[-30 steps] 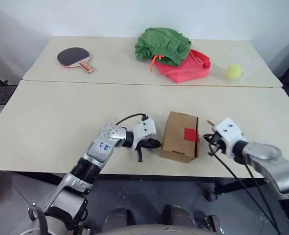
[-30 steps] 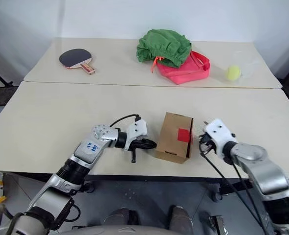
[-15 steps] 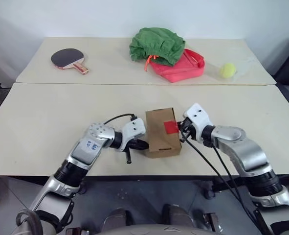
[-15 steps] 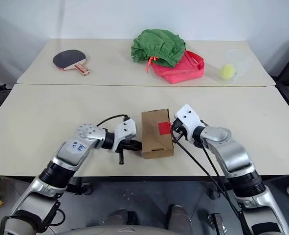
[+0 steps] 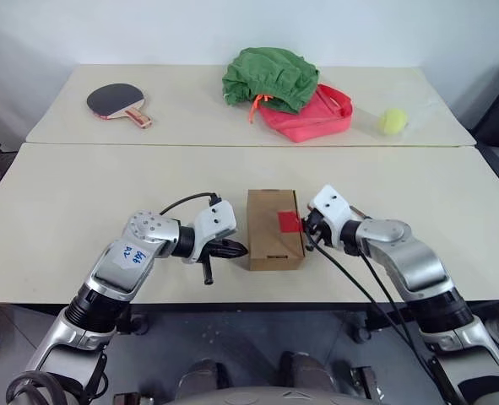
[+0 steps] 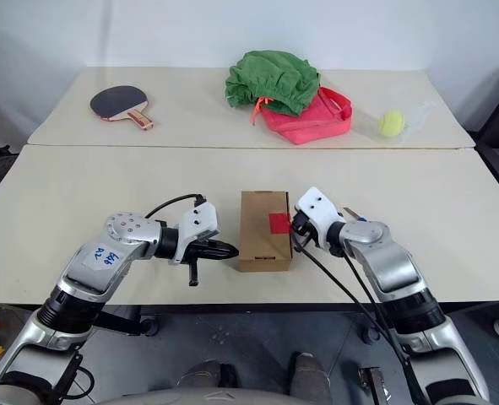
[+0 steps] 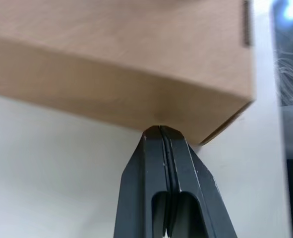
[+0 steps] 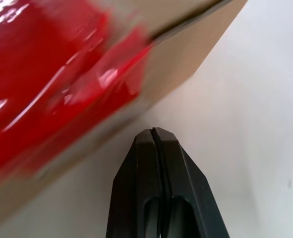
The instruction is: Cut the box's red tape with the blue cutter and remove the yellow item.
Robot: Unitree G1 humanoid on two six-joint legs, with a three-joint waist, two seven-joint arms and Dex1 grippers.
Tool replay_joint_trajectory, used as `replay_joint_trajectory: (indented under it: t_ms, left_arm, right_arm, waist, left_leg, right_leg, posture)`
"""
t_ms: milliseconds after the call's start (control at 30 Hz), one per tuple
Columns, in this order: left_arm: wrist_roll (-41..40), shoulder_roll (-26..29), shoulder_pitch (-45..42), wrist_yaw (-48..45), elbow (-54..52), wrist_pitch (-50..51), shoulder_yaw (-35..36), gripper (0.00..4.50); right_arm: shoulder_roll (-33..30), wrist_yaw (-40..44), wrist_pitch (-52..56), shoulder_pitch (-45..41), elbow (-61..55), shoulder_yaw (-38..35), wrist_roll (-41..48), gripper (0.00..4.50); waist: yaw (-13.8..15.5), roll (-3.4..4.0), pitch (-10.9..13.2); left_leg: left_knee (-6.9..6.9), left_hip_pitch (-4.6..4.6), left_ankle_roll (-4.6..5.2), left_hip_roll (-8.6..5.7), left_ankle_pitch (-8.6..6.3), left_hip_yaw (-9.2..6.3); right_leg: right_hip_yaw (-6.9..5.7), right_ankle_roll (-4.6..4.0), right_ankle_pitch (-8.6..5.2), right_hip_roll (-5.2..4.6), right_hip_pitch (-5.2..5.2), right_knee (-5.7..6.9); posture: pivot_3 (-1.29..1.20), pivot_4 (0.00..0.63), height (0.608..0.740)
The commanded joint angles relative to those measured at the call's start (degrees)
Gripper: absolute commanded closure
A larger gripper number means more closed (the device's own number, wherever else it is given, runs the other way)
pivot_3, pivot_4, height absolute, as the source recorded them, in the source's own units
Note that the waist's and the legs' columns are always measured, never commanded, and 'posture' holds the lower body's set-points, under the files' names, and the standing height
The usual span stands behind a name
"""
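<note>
Box sits near the front edge of the near tabletop, red tape up, pinched between both arms, seemingly to square it. Left gripper is clenched empty, tips against the carton's side; right gripper is clenched empty, just beside the taped edge.

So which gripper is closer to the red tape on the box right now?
Right. The right gripper sits shut beside the red tape on the box; the left gripper, shut, is at the box's opposite side.
</note>
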Motion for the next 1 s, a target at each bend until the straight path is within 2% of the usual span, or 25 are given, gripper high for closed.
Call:
replay_joint_trajectory:
  t_ms: [33, 100, 200, 333, 400, 533, 700, 1000]
  left_arm:
    - [-0.78, 2.35, -1.08, -0.77, 0.38, -3.08, 2.88, 4.50]
    - [-2.68, 4.30, -2.96, -3.74, 1.16, -3.28, 4.00, 4.50]
    - [-7.00, 4.83, -6.48, -8.35, 2.92, -2.65, 5.31, 4.50]
    - [-8.12, -0.16, -12.69, -8.44, 9.20, -6.31, 5.11, 4.50]
    - [-5.78, -3.60, -15.61, -6.94, 13.90, -9.82, 3.04, 4.50]
    - [-0.92, -8.63, -18.40, -4.79, 21.04, -16.31, -1.06, 4.50]
    - [3.55, -12.32, -19.74, -2.60, 26.21, -20.06, -4.28, 4.50]
    - [4.91, -11.33, -16.30, -3.97, 24.54, -19.36, -5.17, 4.50]
  right_arm:
    - [-3.24, 1.09, 4.24, 4.21, -7.94, -6.73, 3.44, 4.48]
    - [-4.75, 1.81, 10.69, 6.07, -11.16, -13.66, 8.41, 4.48]
    - [-7.45, 3.98, 21.74, 6.83, -15.45, -21.73, 16.76, 3.89]
    - [-7.75, 5.32, 39.35, 2.74, -18.08, -29.41, 28.23, 2.54]
    - [-4.40, 2.94, 47.23, -2.08, -17.43, -32.27, 30.27, 1.84]
    - [1.19, -3.09, 50.87, -7.18, -15.61, -31.43, 30.83, 0.53]
    - [6.31, -10.14, 47.12, -9.22, -11.00, -26.20, 25.14, 0.53]
    - [4.46, -10.31, 38.18, -8.00, -3.42, -22.33, 22.22, 0.53]
  waist:
    - [0.23, 0.00, 0.00]
    - [0.56, 0.00, 0.02]
    - [0.97, 0.02, 0.03]
    - [1.14, 0.02, 0.03]
    - [1.08, 0.02, 0.03]
    - [0.80, 0.02, 0.03]
    - [0.81, 0.02, 0.03]
    - [0.69, 0.01, 0.01]
  left_leg:
    - [-0.01, -0.01, 0.00, 0.00, 0.00, -0.01]
    - [0.00, -0.01, 0.00, 0.00, 0.00, -0.02]
    - [0.03, -0.03, 0.02, -0.01, 0.00, -0.01]
    - [0.05, -0.02, 0.03, 0.00, -0.01, -0.03]
    - [0.06, -0.03, 0.04, -0.01, -0.01, -0.03]
    - [0.02, -0.02, 0.05, -0.01, -0.01, 0.00]
    - [-0.04, -0.29, 0.03, -0.05, 0.00, 0.11]
    - [-0.03, -0.17, 0.00, -0.05, 0.01, 0.37]
  right_leg:
    - [0.00, 0.00, 0.00, 0.00, 0.00, -0.02]
    - [0.02, -0.01, -0.01, 0.00, -0.02, -0.05]
    - [0.10, -0.02, -0.01, 0.00, -0.06, -0.07]
    - [0.12, -0.03, -0.01, 0.00, -0.04, -0.06]
    - [0.12, -0.03, -0.01, 0.00, -0.05, -0.04]
    - [0.12, -0.04, -0.01, 0.00, -0.10, 0.02]
    - [0.18, -0.03, -0.01, 0.00, -0.49, 0.15]
    - [0.28, -0.01, 0.00, -0.01, -0.49, 0.40]
  posture:
    - [0.00, 0.150, 0.740]
    - [0.00, 0.150, 0.740]
    - [0.00, 0.150, 0.740]
    - [0.00, 0.150, 0.740]
    - [0.00, 0.150, 0.740]
    - [0.00, 0.150, 0.740]
    - [0.00, 0.150, 0.740]
    - [0.00, 0.150, 0.740]
